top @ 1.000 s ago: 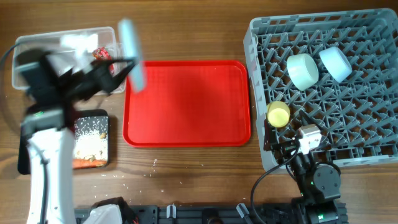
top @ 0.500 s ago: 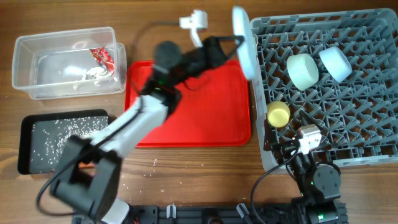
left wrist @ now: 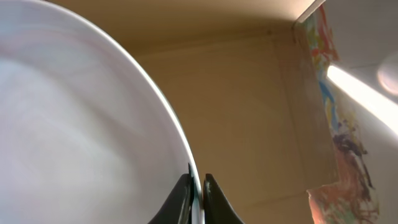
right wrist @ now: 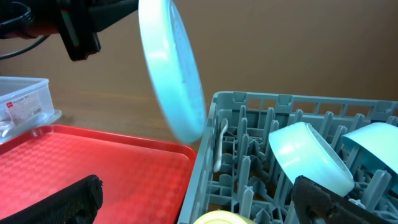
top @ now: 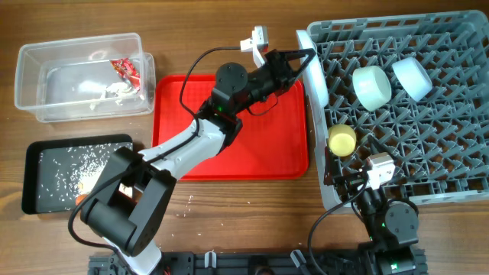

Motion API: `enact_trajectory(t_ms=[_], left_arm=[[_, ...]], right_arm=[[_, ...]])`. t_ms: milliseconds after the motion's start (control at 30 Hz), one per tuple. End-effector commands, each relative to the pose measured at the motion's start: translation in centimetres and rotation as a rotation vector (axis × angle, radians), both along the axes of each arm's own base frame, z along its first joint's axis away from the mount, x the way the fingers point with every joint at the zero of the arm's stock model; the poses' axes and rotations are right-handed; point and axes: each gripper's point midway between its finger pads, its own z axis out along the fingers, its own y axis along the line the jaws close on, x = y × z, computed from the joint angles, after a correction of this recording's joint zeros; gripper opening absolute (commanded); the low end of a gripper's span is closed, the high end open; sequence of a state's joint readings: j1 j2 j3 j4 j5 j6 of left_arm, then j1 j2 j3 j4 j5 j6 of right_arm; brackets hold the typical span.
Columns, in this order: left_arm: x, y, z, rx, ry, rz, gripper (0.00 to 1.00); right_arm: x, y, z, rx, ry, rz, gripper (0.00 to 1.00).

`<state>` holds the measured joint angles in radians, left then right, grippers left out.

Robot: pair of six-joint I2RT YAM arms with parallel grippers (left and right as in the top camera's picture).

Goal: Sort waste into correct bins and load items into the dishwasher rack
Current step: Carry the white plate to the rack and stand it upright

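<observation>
Left wrist view: left gripper [left wrist: 198, 186] clamped on the rim of the pale blue plate [left wrist: 74, 124], which fills 9 o'clock. Right wrist view: right gripper [right wrist: 196, 183] fingers spread wide, empty. Plate stands on edge, tilted, at the 10 o'clock wall of the dishwasher rack [right wrist: 261, 106], beside the red tray [right wrist: 93, 162]. Mint bowl [right wrist: 308, 158] lies farther in.
</observation>
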<state>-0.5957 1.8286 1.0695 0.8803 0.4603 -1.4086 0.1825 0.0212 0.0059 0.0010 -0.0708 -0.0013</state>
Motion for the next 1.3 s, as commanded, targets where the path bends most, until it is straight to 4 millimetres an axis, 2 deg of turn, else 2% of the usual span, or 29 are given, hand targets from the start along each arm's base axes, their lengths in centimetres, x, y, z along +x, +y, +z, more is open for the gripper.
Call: enact_trajectory(t_ms=[0, 67, 133, 267, 467, 733, 833, 1067, 1200, 1233, 1267], left_arm=[[0.4, 0.0, -2.0, 0.084, 0.012, 0.024, 0.07], [0.5, -0.1, -3.2, 0.115, 0.027, 0.021, 0.08], [0.3, -0.4, -3.2, 0.105, 0.006, 0.000, 0.07], [-0.1, -0.6, -0.9, 0.080, -0.123, -0.018, 0.04], [-0.2, -1.5, 1.4, 0.088, -0.201, -0.059, 0.04], [-0.4, -2.3, 2.6, 0.093, -0.232, -0.073, 0.04], [-0.2, -2.3, 1.9, 0.107, -0.210, -0.068, 0.04], [0.6, -3.6, -2.7, 0.145, -0.111, -0.066, 0.04], [1.0, -3.8, -4.3, 0.160, -0.080, -0.061, 0.04], [1.2, -3.7, -4.4, 0.164, -0.074, -0.049, 0.07], [1.3, -3.6, -4.4, 0.165, -0.074, -0.042, 0.15]], right_arm=[[-0.1, 0.2, 0.2, 0.009, -0.005, 0.011, 1.00], [-0.1, 0.2, 0.2, 0.009, -0.005, 0.011, 1.00], [-0.1, 0.2, 0.2, 0.009, -0.005, 0.011, 1.00], [-0.1, 0.2, 0.2, 0.009, -0.005, 0.011, 0.99], [-0.1, 0.2, 0.2, 0.009, -0.005, 0.011, 1.00], [-0.1, 0.2, 0.2, 0.009, -0.005, 0.011, 1.00], [-0.1, 0.2, 0.2, 0.009, -0.005, 0.011, 1.00], [-0.1, 0.2, 0.2, 0.009, -0.005, 0.011, 1.00], [-0.1, 0.2, 0.2, 0.009, -0.005, 0.011, 1.00], [-0.1, 0.2, 0.2, 0.009, -0.005, 0.011, 1.00], [-0.1, 0.2, 0.2, 0.009, -0.005, 0.011, 1.00]])
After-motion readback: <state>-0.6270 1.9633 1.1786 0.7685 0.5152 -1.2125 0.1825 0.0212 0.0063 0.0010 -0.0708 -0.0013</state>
